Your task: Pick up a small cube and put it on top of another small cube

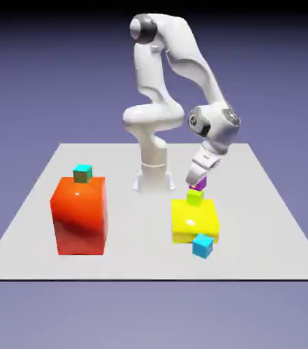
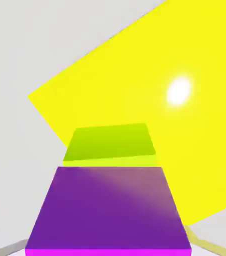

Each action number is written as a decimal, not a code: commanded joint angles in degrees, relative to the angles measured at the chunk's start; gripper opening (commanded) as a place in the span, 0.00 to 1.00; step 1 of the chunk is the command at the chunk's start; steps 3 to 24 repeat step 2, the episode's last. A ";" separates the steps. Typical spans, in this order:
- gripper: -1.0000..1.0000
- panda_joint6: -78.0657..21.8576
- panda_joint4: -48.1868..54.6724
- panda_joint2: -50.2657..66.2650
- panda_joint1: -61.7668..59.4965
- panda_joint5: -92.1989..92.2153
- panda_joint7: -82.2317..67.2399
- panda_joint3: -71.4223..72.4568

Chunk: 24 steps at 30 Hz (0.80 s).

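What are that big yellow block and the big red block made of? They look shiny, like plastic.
Both are rendered, so material is a guess. The big yellow block looks like smooth glossy plastic: the hand view shows a bright white glare spot on its flat top. The big red block also looks glossy, with soft pale sheen on its top and front. Neither shows grain, texture or seams.

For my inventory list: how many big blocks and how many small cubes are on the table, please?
Big blocks: 2, the red block and the yellow block
Small cubes: 4, purple cube, lime-green cube, cyan cube, cyan-topped cube
Total: 6
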 commanded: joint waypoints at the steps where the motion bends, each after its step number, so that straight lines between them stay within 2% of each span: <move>1: 1.00 0.00 0.00 0.00 0.00 0.00 0.00 0.00; 2: 1.00 -2.49 1.17 -1.36 0.23 0.43 -0.40 -0.09; 24: 1.00 -2.49 1.17 -1.36 0.23 0.43 -0.40 -0.09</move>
